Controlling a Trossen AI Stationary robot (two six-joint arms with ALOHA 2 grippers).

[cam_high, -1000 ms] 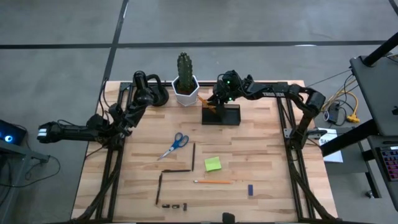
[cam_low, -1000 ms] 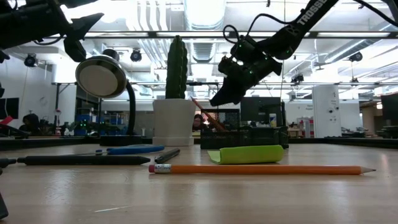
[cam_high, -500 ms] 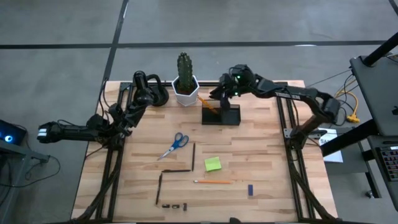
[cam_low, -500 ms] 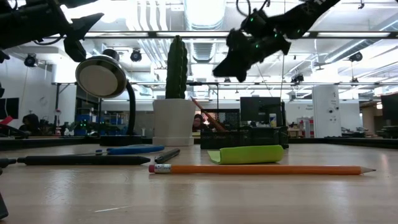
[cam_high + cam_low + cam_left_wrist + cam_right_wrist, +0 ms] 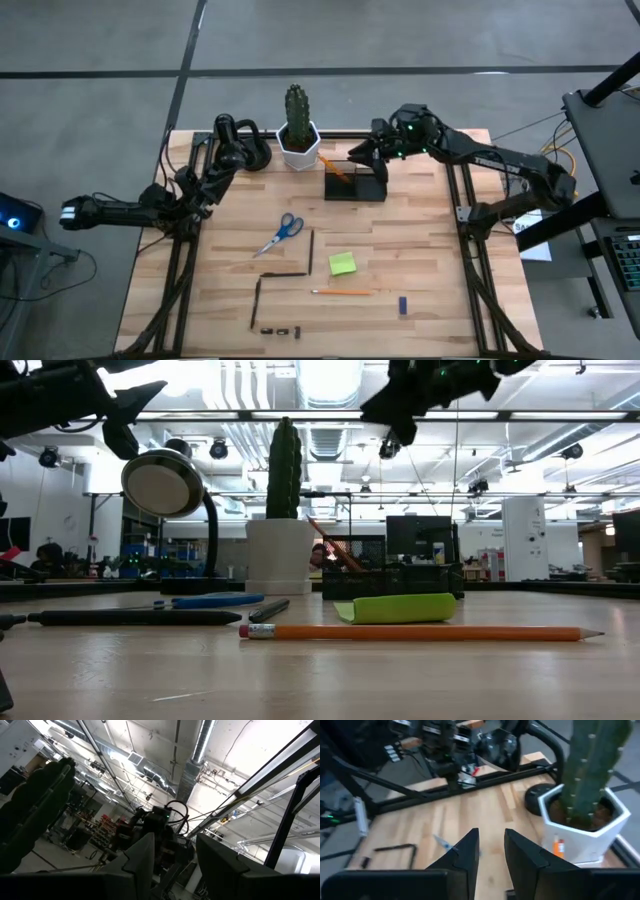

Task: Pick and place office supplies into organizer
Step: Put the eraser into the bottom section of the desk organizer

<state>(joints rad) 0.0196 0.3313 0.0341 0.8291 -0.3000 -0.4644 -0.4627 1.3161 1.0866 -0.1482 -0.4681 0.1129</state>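
Wooden table (image 5: 420, 230) holds the organizer (image 5: 356, 183) near the back, an orange pencil (image 5: 337, 173) leaning inside. My right gripper (image 5: 372, 158) hangs above it, fingers parted, empty. My left gripper (image 5: 68, 213) waits above the table's left part, jaws apart. Only the low view and the left wrist view show the room's ceiling lights.

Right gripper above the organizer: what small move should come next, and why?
Probably swing the right gripper, whose fingers are parted with nothing between them, toward the lime-green sticky-note pad or another loose item. An orange pencil already stands in the organizer, while the scissors and several pens are on the table. The left gripper waits above the table's left part.
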